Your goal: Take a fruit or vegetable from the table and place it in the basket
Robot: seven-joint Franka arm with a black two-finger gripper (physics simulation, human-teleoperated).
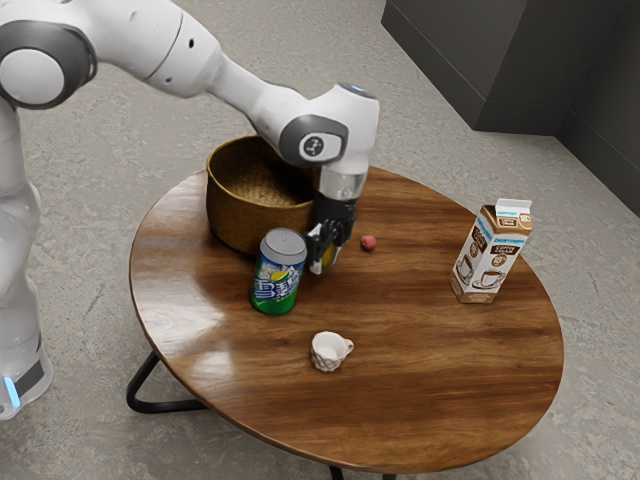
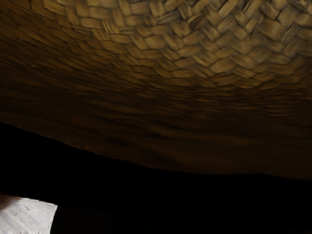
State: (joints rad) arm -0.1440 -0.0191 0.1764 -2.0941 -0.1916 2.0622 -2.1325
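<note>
The fingers of the black two-finger gripper (image 1: 330,249) look closed around a yellow rounded fruit (image 1: 329,259), just on the near side of the brown woven basket (image 1: 262,224). Judging by this, the grasp is done; placing remains. The blue-green metal can (image 1: 277,272) reads "雪"; the brown-and-white carton (image 1: 489,255), at the exterior view's right, "COFFEE".

The round, glossy brown wooden surface (image 1: 430,380) bears a woven basket (image 1: 240,215), its mouth upward. Just beside the basket stands an upright green and blue drink can (image 1: 278,280). A small white patterned cup (image 1: 326,354) with a handle sits farther from the basket than the can does. A little red ball (image 1: 368,243) lies near the basket, and a brown and white carton (image 1: 488,258) stands upright, well apart from the basket
</note>
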